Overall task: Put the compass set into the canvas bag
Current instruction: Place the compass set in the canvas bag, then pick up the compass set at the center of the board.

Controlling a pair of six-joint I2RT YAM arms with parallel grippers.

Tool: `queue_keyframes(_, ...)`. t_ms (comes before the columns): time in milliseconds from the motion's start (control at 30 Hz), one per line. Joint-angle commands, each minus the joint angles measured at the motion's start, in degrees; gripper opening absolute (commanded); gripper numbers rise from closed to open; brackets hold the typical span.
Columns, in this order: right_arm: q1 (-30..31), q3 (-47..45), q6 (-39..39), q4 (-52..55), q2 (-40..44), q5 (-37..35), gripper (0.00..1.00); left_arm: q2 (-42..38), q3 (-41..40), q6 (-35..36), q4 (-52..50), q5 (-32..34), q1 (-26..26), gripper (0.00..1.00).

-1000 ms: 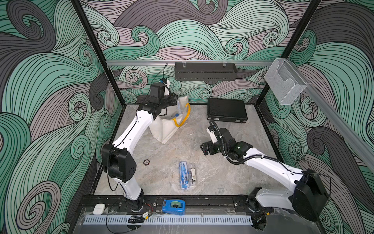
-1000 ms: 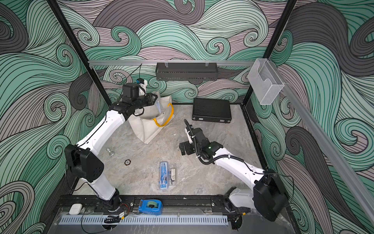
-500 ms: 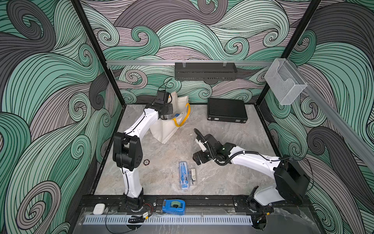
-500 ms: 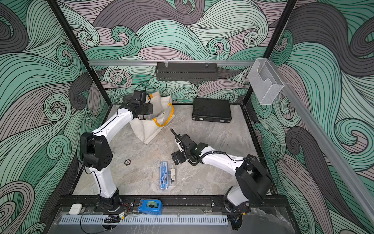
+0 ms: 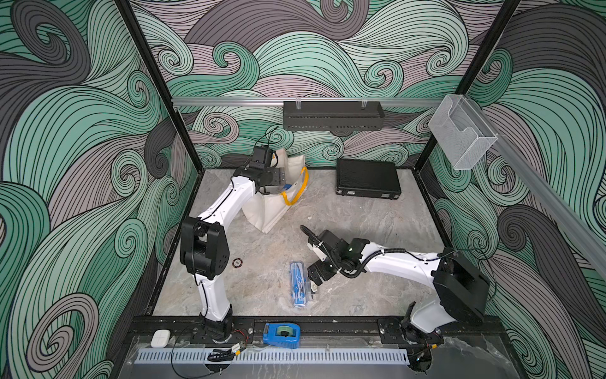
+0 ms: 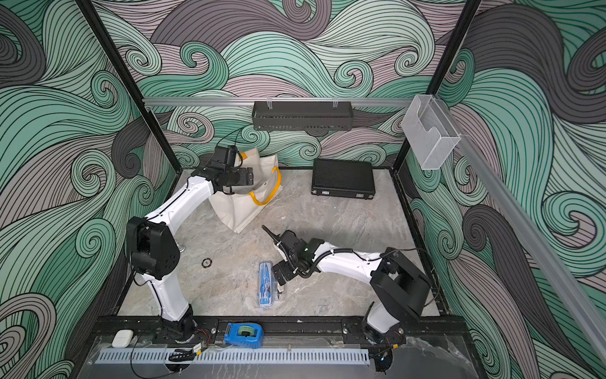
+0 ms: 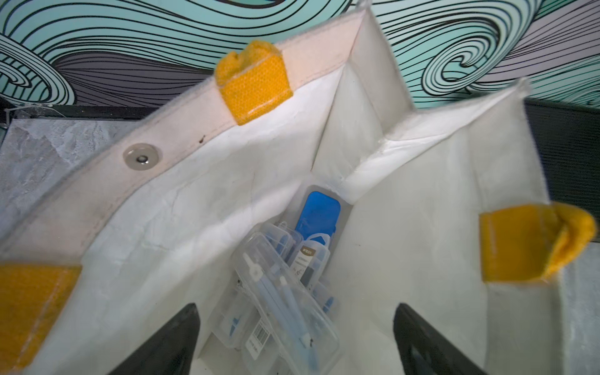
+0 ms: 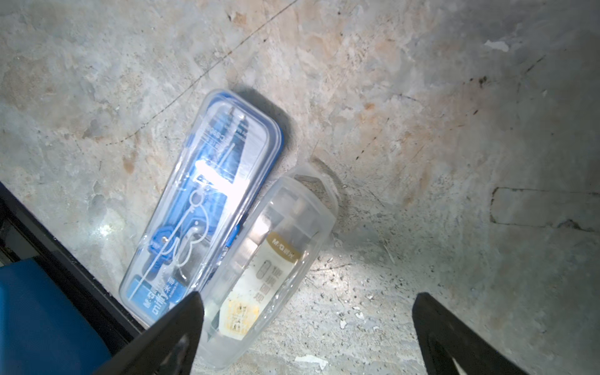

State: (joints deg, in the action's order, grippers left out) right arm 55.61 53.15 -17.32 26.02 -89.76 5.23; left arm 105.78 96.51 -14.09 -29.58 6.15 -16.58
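The marble tabletop (image 5: 377, 223) bears canvas bag (image 5: 269, 210), black case (image 5: 367, 178), blue compass set (image 5: 297, 284), clear case (image 8: 276, 246).

Your two top views sit side by side, high over the front of the counter (image 5: 360, 223), angled steeply down across everything. Your left wrist camera hangs close over the mouth of the canvas bag (image 7: 422, 243), facing in. Your right wrist camera looks closely at the compass set (image 8: 201, 207), well in front of the bag; both top views show it too.

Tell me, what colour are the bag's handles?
Yellow; the strap handle of the canvas bag shows best in a top view.
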Motion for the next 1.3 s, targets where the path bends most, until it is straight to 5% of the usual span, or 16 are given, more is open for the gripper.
queue_keyframes(0, 1.4, 2.8, 1.0, 3.7, -1.8, -0.3, 1.00, -6.2, -1.8, -2.1, 1.4, -5.0, -0.1, 0.99)
queue_keyframes(600, 4.6, 6.3, 1.5, 9.0, -7.6, -2.1, 1.00, -22.9, -20.8, -10.9, 11.1, -12.0, -0.5, 0.99)
queue_keyframes(1000, 5.2, 8.2, 2.3, 8.5, -10.4, 0.4, 1.00, -24.0, -22.8, -11.0, 11.6, -12.0, -0.5, 0.99)
queue_keyframes(1267, 5.2, 7.6, 2.1, 10.6, -11.5, -4.3, 1.00, -26.0, -23.2, -11.0, 11.3, -12.4, -0.5, 0.99)
